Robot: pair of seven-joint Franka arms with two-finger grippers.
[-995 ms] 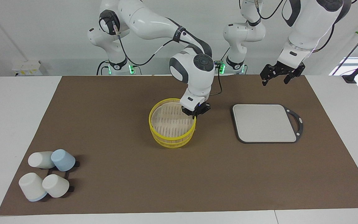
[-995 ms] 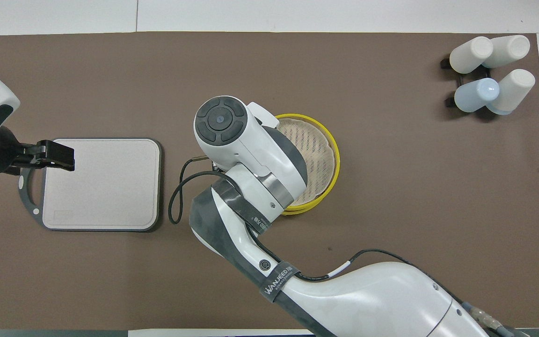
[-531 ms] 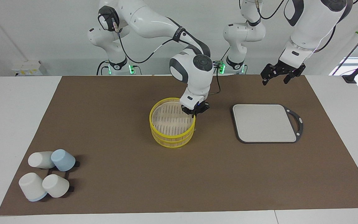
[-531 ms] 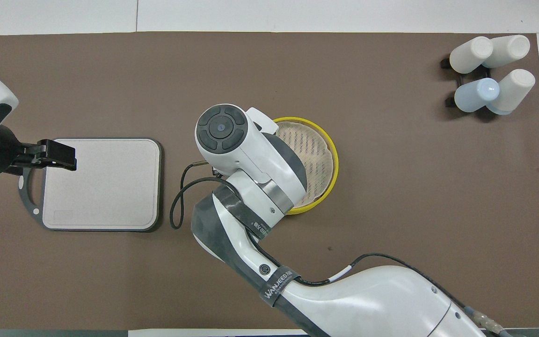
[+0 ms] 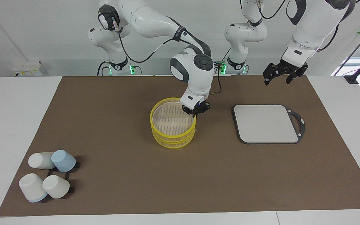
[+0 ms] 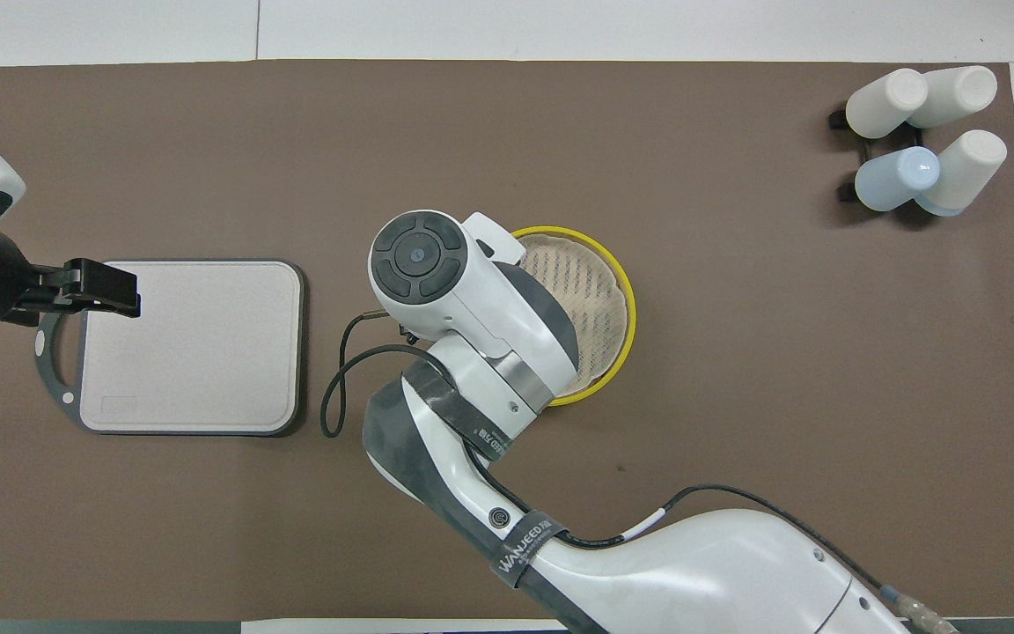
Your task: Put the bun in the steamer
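Steamer [image 5: 172,126] shifted with right hand [image 5: 195,113] at rim.

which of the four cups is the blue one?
The all-blue cup, on the rack's side nearer the robots, beside a white cup. The other three are white; one only has a blue rim.

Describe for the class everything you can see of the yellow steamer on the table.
The steamer is a round basket of two stacked tiers with bright yellow rims and a pale slatted floor, no lid. It stands upright on the brown mat, mid-table, beside the grey board. The right gripper sits at its rim on the side toward the board. No bun shows on the visible floor.
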